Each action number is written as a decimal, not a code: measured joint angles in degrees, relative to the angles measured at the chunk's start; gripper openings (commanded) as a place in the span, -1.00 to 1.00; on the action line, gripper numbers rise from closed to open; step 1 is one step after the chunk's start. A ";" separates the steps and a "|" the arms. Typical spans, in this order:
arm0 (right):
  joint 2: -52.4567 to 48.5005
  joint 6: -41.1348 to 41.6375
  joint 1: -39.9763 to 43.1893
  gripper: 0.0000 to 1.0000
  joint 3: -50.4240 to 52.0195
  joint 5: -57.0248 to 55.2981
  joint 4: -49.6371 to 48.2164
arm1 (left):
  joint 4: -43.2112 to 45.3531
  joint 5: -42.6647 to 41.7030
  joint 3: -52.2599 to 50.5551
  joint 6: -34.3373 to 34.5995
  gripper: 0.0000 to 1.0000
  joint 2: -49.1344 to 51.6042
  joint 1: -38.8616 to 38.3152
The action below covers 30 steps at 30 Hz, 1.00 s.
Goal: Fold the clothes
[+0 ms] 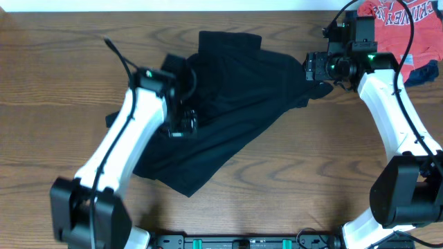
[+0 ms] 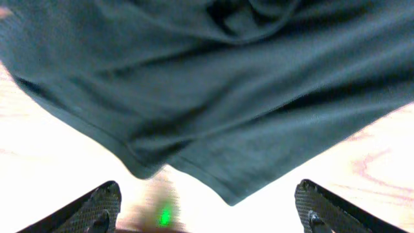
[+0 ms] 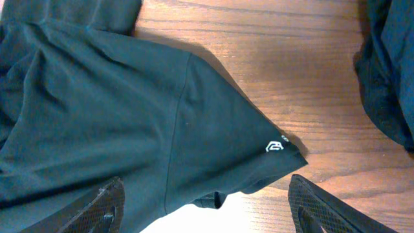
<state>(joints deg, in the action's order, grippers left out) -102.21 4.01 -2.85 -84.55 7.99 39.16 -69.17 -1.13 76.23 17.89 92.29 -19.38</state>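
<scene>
The black garment (image 1: 228, 111) lies crumpled in the middle of the wooden table. My left gripper (image 1: 181, 124) is at its left edge. In the left wrist view the fingers (image 2: 207, 210) are wide open and empty, with the garment's hem (image 2: 213, 84) just ahead of them. My right gripper (image 1: 315, 67) is at the garment's upper right corner. In the right wrist view its fingers (image 3: 207, 207) are wide open and empty over a sleeve (image 3: 116, 116). The sleeve bears a small white logo (image 3: 275, 146) near its tip.
A red shirt with white lettering (image 1: 394, 21) lies at the back right corner. A navy garment (image 1: 422, 72) lies just below it and shows at the right edge of the right wrist view (image 3: 388, 65). Bare wood (image 1: 304, 173) surrounds the black garment.
</scene>
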 measured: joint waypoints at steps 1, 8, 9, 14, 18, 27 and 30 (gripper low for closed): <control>0.00 -0.11 0.00 0.57 0.00 -0.02 0.07 | 1.05 -0.04 -1.97 0.68 0.75 -1.75 -0.92; -0.02 -0.50 0.00 0.56 0.02 0.00 0.00 | 8.24 -0.02 -13.42 4.90 0.74 -12.37 -8.55; -0.02 -0.61 0.00 0.56 0.02 0.00 -0.02 | 9.64 0.00 -15.23 5.18 0.74 -13.09 -9.99; -0.02 -0.68 0.00 0.55 0.02 0.00 0.00 | 15.37 -1.38 -23.69 6.12 0.68 -13.14 -15.26; -0.02 -0.79 0.00 0.54 0.02 0.00 0.17 | 18.67 -4.26 -28.63 6.64 0.65 -12.90 -16.41; -0.02 -0.81 0.00 0.51 0.02 0.00 0.37 | 21.18 -6.64 -31.47 9.49 0.53 -12.90 -16.44; -0.02 -0.81 0.00 0.50 0.02 0.00 0.52 | 21.57 -8.17 -33.79 10.03 0.53 -12.90 -16.44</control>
<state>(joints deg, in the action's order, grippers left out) -102.24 3.20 -2.85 -84.53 7.99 39.68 -47.59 -9.30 42.44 27.92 79.40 -35.81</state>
